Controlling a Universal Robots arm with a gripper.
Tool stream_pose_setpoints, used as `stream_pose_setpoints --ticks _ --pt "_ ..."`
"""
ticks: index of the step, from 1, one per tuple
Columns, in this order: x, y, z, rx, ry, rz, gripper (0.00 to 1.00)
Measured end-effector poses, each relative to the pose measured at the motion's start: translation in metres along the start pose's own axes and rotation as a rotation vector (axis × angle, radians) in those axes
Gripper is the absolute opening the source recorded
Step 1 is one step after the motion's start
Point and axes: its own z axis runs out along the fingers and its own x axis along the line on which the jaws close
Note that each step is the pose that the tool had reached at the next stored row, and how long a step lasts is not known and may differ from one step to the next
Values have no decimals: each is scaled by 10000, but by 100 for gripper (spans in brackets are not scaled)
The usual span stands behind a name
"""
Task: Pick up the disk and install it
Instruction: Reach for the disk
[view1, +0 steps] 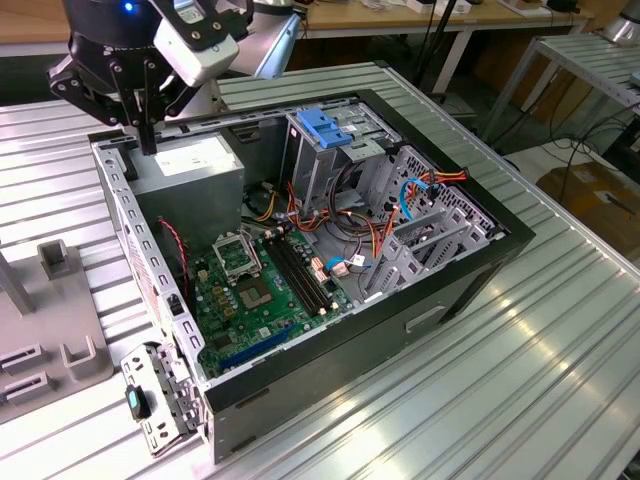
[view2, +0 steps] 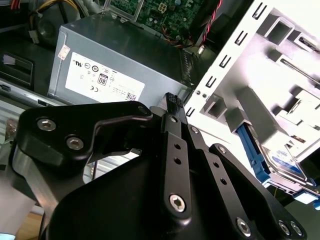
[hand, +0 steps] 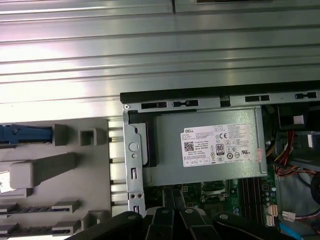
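Observation:
The disk (view2: 283, 161) lies outside the computer case, beyond its pale metal side wall. In the second wrist view its silver face, a white-and-blue label and a blue rail (view2: 248, 145) show. One blue rail (hand: 25, 134) of it also shows on the grey holder in the first wrist view. My gripper (view1: 148, 148) hangs over the case's rear corner, above the grey power-supply box (view1: 190, 165). Its black fingers (view2: 172, 100) stand close together with nothing between them. It is apart from the disk.
The open black case (view1: 480, 270) holds a green motherboard (view1: 260, 290), coloured cables and a grey drive cage topped by a blue bracket (view1: 325, 128). A grey holder (view1: 55, 320) with slots sits at the exterior view's left on the ribbed metal table (view1: 520, 400).

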Motion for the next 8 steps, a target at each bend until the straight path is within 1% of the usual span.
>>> stream_pose_setpoints --ticks 8 --pt "20 -1 -1 0 0 1 11"
